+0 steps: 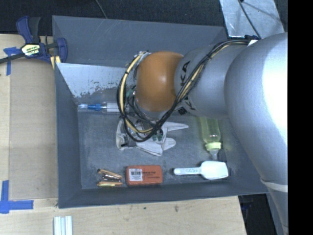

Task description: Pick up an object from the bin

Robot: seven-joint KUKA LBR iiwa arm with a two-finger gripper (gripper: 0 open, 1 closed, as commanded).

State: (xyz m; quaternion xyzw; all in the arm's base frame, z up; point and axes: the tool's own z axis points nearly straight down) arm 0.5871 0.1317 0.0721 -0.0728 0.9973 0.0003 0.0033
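Note:
My gripper (pixel 123 137) sits low in the middle of the bin, mostly hidden under the arm's wrist. Right below it, toward the front, lies a white plastic piece (pixel 165 137) with pointed ends, partly covered by the wrist cables. A clear pen-like tube with a blue end (pixel 98 107) lies to the upper left, by the back wall. Along the front wall, below the gripper, rests an orange-brown flat box with a barcode label (pixel 144 175).
Two brass-coloured small pieces (pixel 109 177) lie left of the box at the front left corner. A white scoop with a handle (pixel 208 170) lies front right. A pale yellow-green bottle (pixel 211 133) lies on the right, under the arm.

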